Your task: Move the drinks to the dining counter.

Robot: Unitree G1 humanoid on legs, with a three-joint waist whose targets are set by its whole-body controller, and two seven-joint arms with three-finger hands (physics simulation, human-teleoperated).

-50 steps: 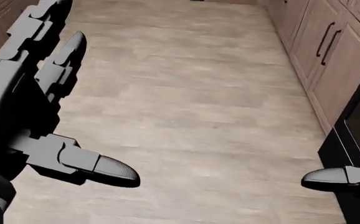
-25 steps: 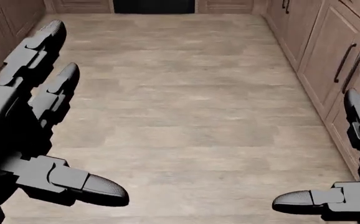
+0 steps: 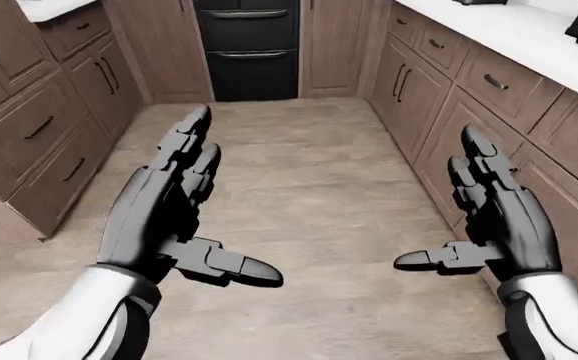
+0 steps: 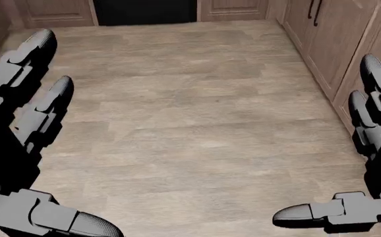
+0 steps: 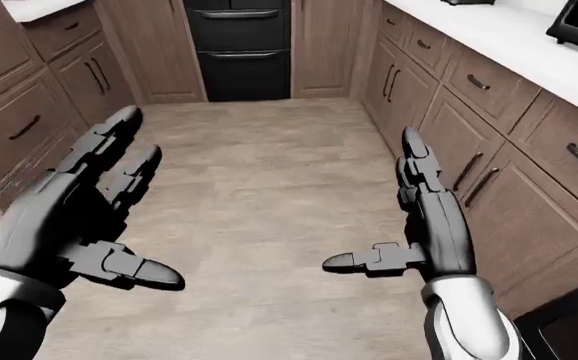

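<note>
Change: across the head view the whole picture shifts. A second ago the dark oven (image 3: 248, 46) already showed at the top; now it stands a little lower, so the camera has tilted up or the robot has turned, not the furniture.
Meaning for the task: the robot appears to be on its way down the kitchen aisle, with nothing collected yet.
Left hand (image 3: 174, 212): fingers spread apart, thumb out to the side, holding nothing.
Right hand (image 3: 497, 217): fingers likewise spread and empty; earlier only its thumb tip showed in the head view, now the whole hand is raised.
Drinks: not visible in any view; their position cannot be told.
Dining counter: cannot be identified; a white counter (image 3: 529, 34) runs along the right above the wood cabinets (image 3: 439, 112).
Containers: only closed drawers and cabinet doors show, so their contents are hidden.
Floor (image 4: 197, 123): pale planks between the cabinet rows.
</note>
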